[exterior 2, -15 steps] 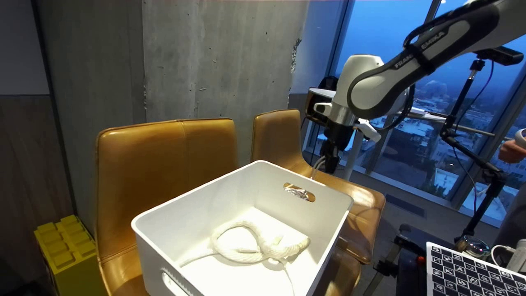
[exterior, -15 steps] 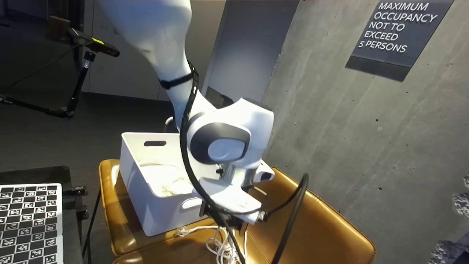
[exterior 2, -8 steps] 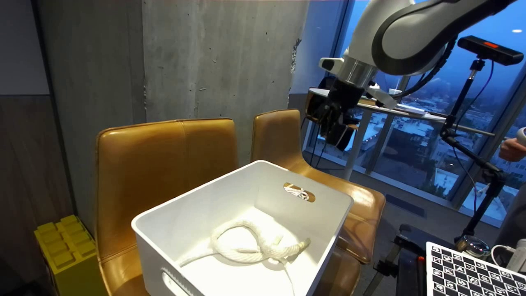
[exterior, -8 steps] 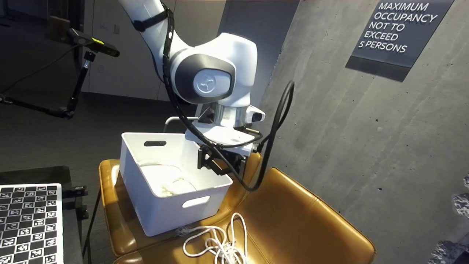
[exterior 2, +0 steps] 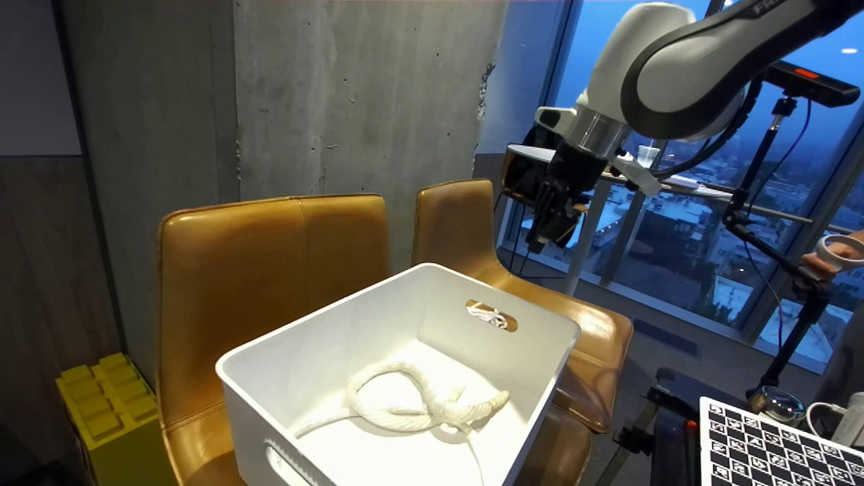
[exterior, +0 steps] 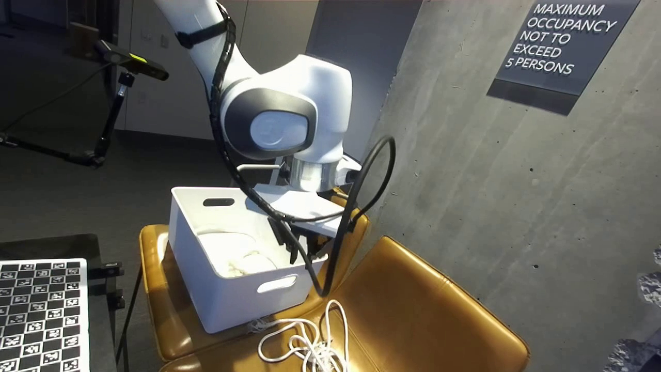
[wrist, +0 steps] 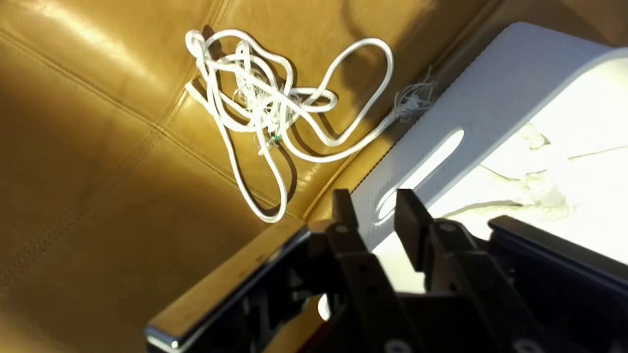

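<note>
My gripper (wrist: pixel 375 206) is partly open, with nothing between its fingers. It also shows in both exterior views (exterior: pixel 304 254) (exterior 2: pixel 548 243), raised above the chairs near one end of the box. A thin white rope (wrist: pixel 267 105) with frayed ends lies in a loose tangle on the tan chair seat, below and apart from the fingers. It shows in an exterior view (exterior: pixel 320 354) and through the box's handle hole in an exterior view (exterior 2: pixel 489 315). The white box (exterior: pixel 237 299) holds a thick pale rope (exterior 2: pixel 405 422), washed out by light in the wrist view.
Two tan leather chairs (exterior 2: pixel 277 256) (exterior 2: pixel 459 223) stand side by side under the box and thin rope. A concrete wall (exterior: pixel 490 206) rises behind. A checkered board (exterior: pixel 41 315), a camera on a stand (exterior 2: pixel 810 84) and a yellow block (exterior 2: pixel 111 418) stand around.
My gripper has risen from beside the thin rope, which now lies loose on the seat. Since half a second ago it has lowered slightly, and its fingers are opening.
</note>
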Action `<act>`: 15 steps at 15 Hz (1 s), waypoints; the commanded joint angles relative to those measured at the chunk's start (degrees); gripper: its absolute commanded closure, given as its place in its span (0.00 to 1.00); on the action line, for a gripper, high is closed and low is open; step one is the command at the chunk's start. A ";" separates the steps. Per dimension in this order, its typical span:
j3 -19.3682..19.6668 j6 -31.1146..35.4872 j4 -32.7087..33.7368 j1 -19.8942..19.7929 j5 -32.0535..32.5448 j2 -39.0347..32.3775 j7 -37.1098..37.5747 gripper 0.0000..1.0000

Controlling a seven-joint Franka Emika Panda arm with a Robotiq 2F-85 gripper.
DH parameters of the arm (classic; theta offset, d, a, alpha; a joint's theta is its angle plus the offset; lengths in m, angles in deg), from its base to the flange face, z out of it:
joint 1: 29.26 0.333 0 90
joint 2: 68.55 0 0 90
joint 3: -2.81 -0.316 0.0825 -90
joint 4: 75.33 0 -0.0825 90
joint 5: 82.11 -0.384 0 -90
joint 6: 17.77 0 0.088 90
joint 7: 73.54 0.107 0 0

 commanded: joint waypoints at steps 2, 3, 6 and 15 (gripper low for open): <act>0.85 4.57 1.84 -3.60 -4.67 -7.39 -3.88 0.31; 0.76 5.23 2.44 -4.55 -5.10 -9.14 -4.01 0.23; -0.59 6.59 5.48 -7.55 -6.67 -15.03 -3.34 0.02; -5.76 14.08 14.61 -11.32 -9.54 -30.24 4.61 0.00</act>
